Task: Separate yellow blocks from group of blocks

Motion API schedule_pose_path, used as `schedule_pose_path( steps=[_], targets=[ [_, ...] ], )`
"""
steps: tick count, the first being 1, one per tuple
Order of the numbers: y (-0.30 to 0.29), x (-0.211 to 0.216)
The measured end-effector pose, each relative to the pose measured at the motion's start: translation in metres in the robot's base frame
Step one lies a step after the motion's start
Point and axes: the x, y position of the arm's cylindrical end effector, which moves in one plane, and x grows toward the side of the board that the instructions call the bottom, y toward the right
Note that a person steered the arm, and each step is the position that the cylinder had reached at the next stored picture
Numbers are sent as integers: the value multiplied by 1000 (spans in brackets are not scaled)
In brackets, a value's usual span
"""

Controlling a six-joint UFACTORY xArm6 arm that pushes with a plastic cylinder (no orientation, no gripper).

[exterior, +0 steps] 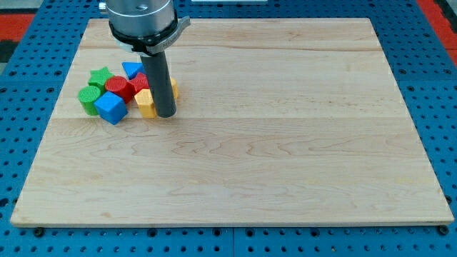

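Note:
A cluster of blocks sits at the board's upper left. My tip (pixel 166 113) rests on the board at the cluster's right side, touching a yellow block (pixel 146 103) on its left. A second yellow block (pixel 173 88) peeks out behind the rod on its right. The cluster also holds a green star (pixel 101 77), a green round block (pixel 89 100), a blue cube (pixel 111 108), a red round block (pixel 116 88), another red block (pixel 139 83) and a blue triangular block (pixel 131 69). The rod hides part of the red and yellow blocks.
The wooden board (pixel 285 143) lies on a blue perforated table (pixel 443 107). The arm's grey housing (pixel 141 18) hangs over the board's top left edge.

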Motion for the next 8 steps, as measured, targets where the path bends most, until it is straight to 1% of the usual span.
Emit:
schedule_pose_path(
  steps=[2,3,4,5,7,8],
  targets=[
    [1,17],
    [1,54],
    [-37,69],
    [-101,69],
    [-111,37],
    [-115,34]
  ],
)
